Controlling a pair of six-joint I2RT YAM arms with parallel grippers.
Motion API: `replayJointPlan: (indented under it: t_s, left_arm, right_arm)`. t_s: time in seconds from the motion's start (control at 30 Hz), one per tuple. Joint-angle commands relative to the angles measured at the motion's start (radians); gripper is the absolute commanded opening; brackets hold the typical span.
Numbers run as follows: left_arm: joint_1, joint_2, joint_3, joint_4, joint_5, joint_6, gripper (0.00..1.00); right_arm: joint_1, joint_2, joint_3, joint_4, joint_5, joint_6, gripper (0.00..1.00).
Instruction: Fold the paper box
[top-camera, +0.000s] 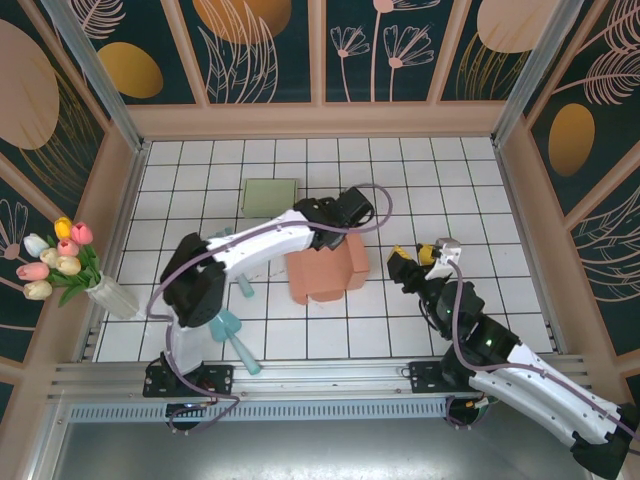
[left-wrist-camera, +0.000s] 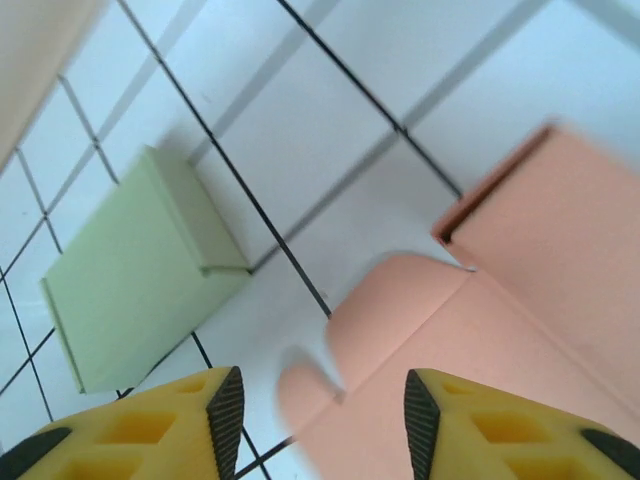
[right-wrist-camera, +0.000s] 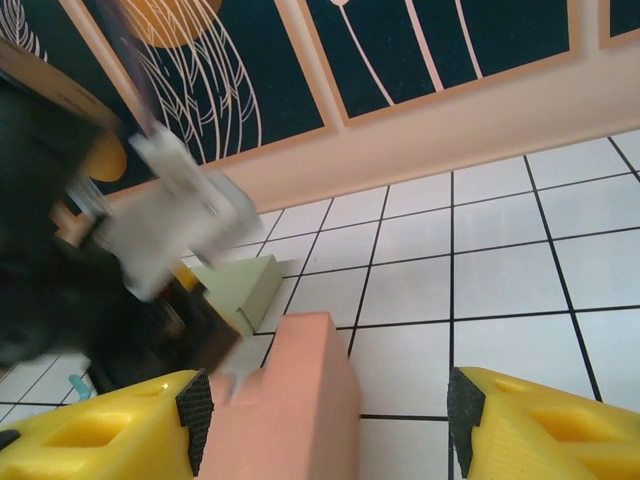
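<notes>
The salmon paper box (top-camera: 325, 275) lies partly folded near the middle of the tiled table. My left gripper (top-camera: 335, 238) hovers over its back edge. In the left wrist view that gripper (left-wrist-camera: 325, 415) is open, its yellow fingers (left-wrist-camera: 215, 425) apart above a rounded flap of the box (left-wrist-camera: 480, 330), touching nothing. My right gripper (top-camera: 408, 262) sits just right of the box. In the right wrist view it (right-wrist-camera: 330, 405) is open, with the box's upright side (right-wrist-camera: 295, 400) standing beyond the fingers, nothing between the jaws.
A flat green box (top-camera: 270, 196) lies behind the salmon one, also seen as a green box (left-wrist-camera: 140, 270) by the left wrist camera. A vase of tulips (top-camera: 60, 262) stands at the left wall. Teal tools (top-camera: 235, 335) lie near the left arm's base.
</notes>
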Motion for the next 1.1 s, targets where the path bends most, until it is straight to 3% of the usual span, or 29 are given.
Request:
replayJointPlan:
  t_s: [0.0, 0.13, 0.27, 0.33, 0.77, 0.93, 1.07]
  left_arm:
    - [0.002, -0.204, -0.106, 0.078, -0.045, -0.273, 0.55]
    - [0.002, -0.464, -0.463, 0.228, 0.035, -0.551, 0.64]
    - [0.026, -0.655, -0.807, 0.463, 0.211, -0.688, 0.67]
    - [0.028, -0.691, -0.897, 0.52, 0.23, -0.721, 0.65]
    - [0.028, -0.742, -1.128, 0.775, 0.189, -0.786, 0.68]
    - [0.027, -0.758, -1.198, 0.866, 0.203, -0.801, 0.68]
    - [0.027, -0.768, -1.218, 0.878, 0.188, -0.799, 0.69]
  right_arm:
    - [-0.004, 0.006, -0.012, 0.001, 0.017, 0.01, 0.66]
    - [-0.005, 0.045, -0.006, 0.012, 0.007, 0.004, 0.66]
    - [-0.005, 0.111, -0.004, 0.036, -0.01, -0.024, 0.66]
    - [-0.005, 0.171, 0.01, 0.042, -0.012, -0.031, 0.66]
    - [-0.008, 0.721, 0.259, 0.069, -0.085, 0.016, 0.67]
    - [-0.041, 0.824, 0.279, 0.09, -0.069, 0.046, 0.67]
    - [-0.088, 0.844, 0.254, 0.125, -0.14, 0.061, 0.67]
